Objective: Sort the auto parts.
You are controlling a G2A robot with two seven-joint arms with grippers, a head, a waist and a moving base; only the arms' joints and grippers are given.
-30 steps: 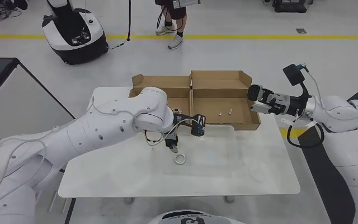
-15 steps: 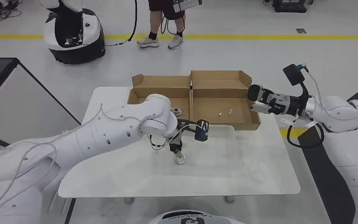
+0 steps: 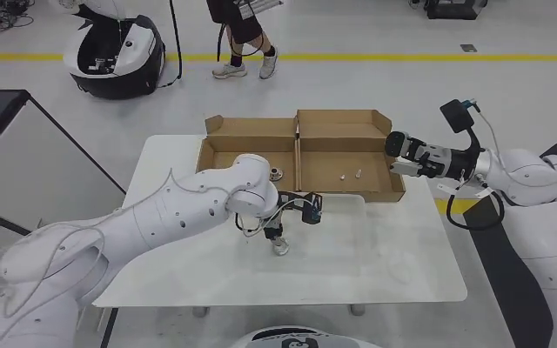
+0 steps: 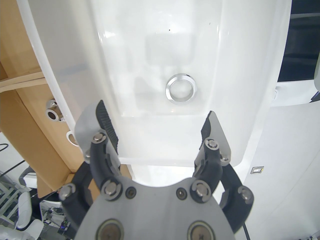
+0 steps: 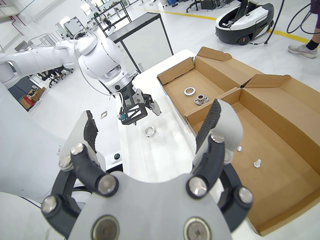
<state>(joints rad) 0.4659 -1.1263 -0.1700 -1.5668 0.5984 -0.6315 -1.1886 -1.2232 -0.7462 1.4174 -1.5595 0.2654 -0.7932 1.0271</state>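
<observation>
We see left gripper [image 4: 155,111] spread, empty, over white tray [image 4: 160,38]; metal ring [image 4: 181,90] lies just past its fingertips, apart. Right gripper [image 5: 154,110] spread too.

The ring [image 3: 280,247] lies in the tray [image 4: 155,13] on the tabletop [image 3: 392,261], before the left box [image 3: 228,161]. The right box [image 3: 370,178], adjoining the left box, holds two bolts [image 5: 257,163].

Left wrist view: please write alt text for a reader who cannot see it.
The open left pincer hangs over a metal ring lying flat in a white tray. Beside the tray stands a cardboard box with more metal parts.
</observation>
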